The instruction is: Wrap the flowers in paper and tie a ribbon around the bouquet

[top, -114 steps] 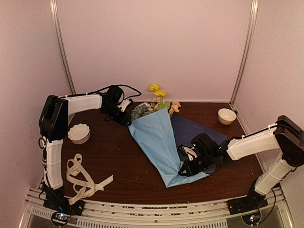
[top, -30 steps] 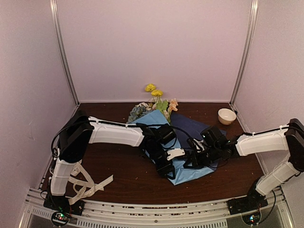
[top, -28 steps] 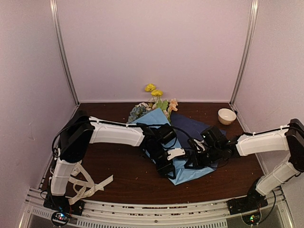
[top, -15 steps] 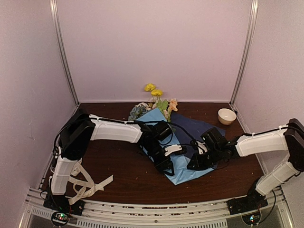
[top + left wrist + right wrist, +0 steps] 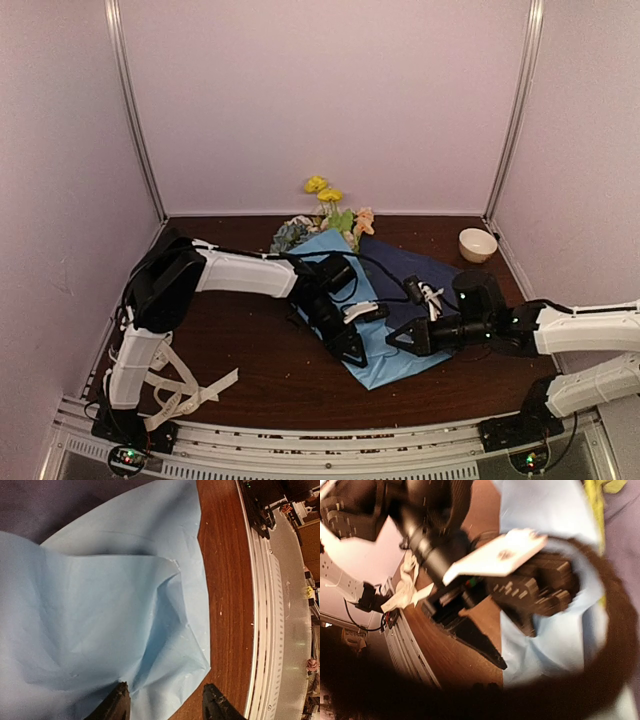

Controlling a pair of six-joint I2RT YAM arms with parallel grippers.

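Two-tone paper (image 5: pixel 385 362) creased, folded partway over flowers (image 5: pixel 328 194); left end effector (image 5: pixel 166 702) spread; right end effector (image 5: pixel 398 342) state unclear.

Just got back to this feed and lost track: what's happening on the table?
Both arms meet at the near end of the bouquet. The left gripper hovers open over the edge of the paper; the right gripper points in beside it, jaws unclear. The flowers stick out the far end. The ribbon lies unused at the near left.
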